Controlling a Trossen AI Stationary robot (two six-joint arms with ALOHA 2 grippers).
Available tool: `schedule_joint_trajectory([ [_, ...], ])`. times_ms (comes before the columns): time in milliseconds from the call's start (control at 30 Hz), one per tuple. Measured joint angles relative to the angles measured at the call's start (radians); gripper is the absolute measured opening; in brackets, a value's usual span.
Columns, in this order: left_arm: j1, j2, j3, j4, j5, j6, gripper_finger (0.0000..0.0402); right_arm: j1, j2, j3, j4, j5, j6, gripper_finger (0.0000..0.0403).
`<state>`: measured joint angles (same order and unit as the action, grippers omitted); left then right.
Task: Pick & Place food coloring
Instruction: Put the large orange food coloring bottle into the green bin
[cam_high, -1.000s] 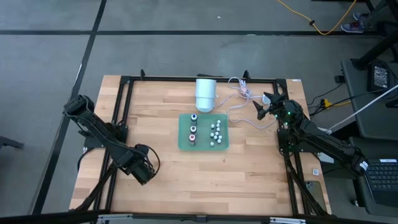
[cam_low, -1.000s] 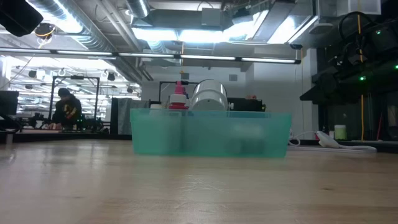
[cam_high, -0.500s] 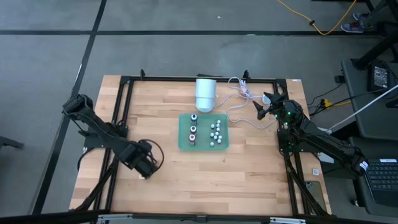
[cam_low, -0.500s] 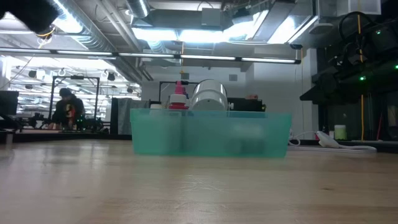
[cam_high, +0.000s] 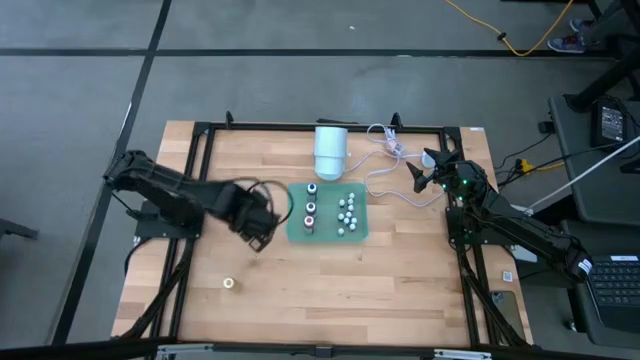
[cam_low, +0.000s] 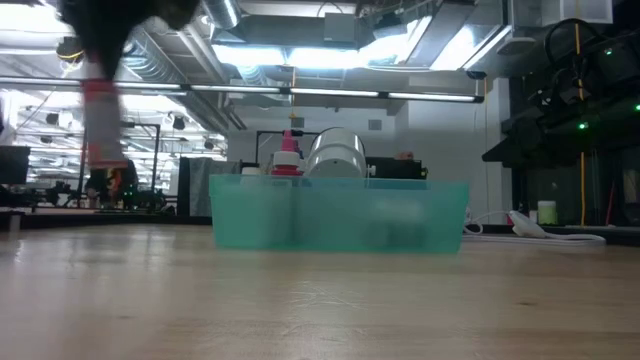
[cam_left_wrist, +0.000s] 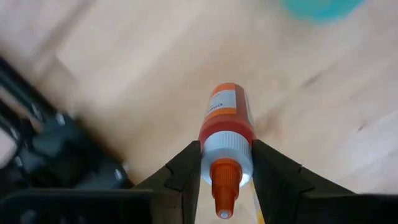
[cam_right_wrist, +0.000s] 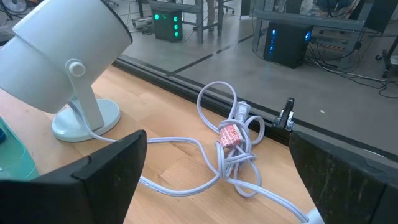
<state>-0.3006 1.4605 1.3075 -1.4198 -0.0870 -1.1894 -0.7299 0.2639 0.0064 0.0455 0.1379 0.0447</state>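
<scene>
Left jaws (cam_left_wrist: 227, 180): clamped on orange bottle (cam_left_wrist: 226, 127).
Bottle axis: along the jaws.
Tray (cam_high: 298, 232): just beside left jaws.
Right jaws (cam_right_wrist: 217, 186): apart, idle.

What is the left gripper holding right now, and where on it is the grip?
The left gripper holds an orange food coloring bottle, its fingers clamped on the white collar just below the orange tip. The right gripper is open and empty.

— What sits at the far side of the table (cam_high: 400, 270)?
— A white lamp (cam_high: 331, 150) on a round base, and beside it a tangled white cable (cam_right_wrist: 227, 146) with a red tag.
— Anything else?
— A small round thing (cam_high: 229, 284) lies alone on the wood near the front left.
</scene>
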Motion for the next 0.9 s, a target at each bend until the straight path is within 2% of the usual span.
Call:
schedule_joint_trajectory([
  [233,0.188,0.087,0.136,-0.002,-0.025,0.262,0.0116,0.000,0.000,0.000,0.000,0.000,0.000,0.0393],
  [433,0.302,0.206,0.270,-0.003,-0.029,0.428,0.0117,0.000,0.000,0.000,0.000,0.000,0.000,0.0393],
  [733,0.410,0.370,0.472,-0.014,-0.028,0.571,0.0117,0.000,0.000,0.000,0.000,0.000,0.000,0.0393],
  [900,0.436,0.425,0.499,-0.021,-0.027,0.601,0.0115,0.000,0.000,0.000,0.000,0.000,0.000,0.0393],
])
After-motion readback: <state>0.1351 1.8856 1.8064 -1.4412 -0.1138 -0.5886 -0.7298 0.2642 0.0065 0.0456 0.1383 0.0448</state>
